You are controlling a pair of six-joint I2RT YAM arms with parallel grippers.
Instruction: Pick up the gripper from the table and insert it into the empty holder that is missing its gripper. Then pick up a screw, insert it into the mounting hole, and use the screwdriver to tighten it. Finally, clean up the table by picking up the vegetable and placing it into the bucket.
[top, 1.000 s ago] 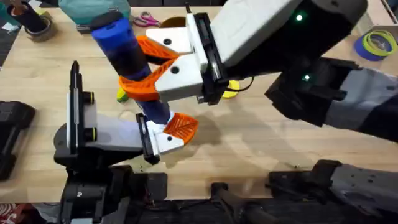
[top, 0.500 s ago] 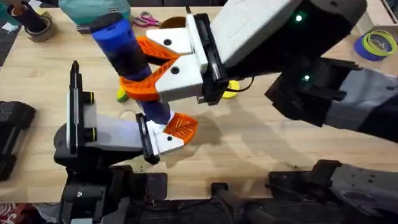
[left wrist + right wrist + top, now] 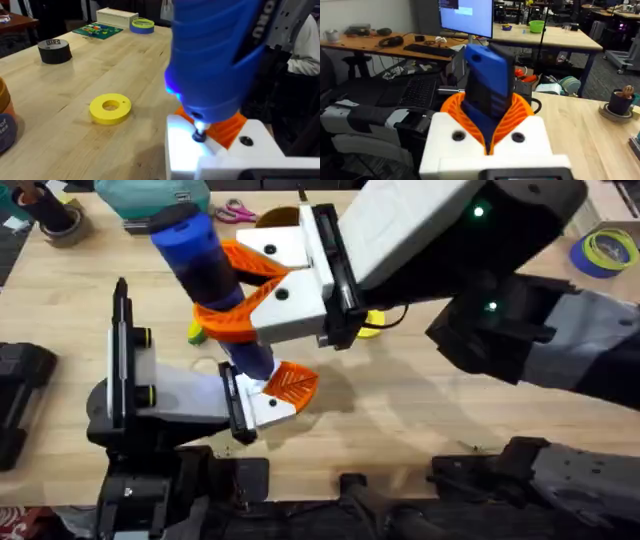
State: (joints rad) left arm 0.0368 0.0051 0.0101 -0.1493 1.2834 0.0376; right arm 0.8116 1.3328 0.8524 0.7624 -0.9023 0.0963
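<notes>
Right gripper: your right arm reaches across from the upper right, large under the overhead camera. Its white fingers with orange pads are clenched around the screwdriver's dark middle, one pad on each side.

Screwdriver: blue, held nearly upright with a slight tilt. In the left wrist view its thin bit points down onto the white block, with a blue glow at the nose.

Holder: the white finger base at the end of the arm lying on the table at lower left. The screwdriver's tip meets it from above.

Gripper: the orange ribbed fingertip sits on the holder's end, just beside the bit.

Left gripper: your left arm lies low across the table, pointing right. Its white fingers are in view, with the screwdriver's tip on one of them.

Vegetable: a small yellow-and-green piece on the table, partly hidden behind the screwdriver.

Bucket: a brown tub with a dark blue band at the edge of the left wrist view, near the yellow spool.

Spool: a flat yellow ring lying on the table, apart from the holder.

Black tape: well beyond the spool.

Scissors: pink handles at the table's far edge.

Table: light wood.
</notes>
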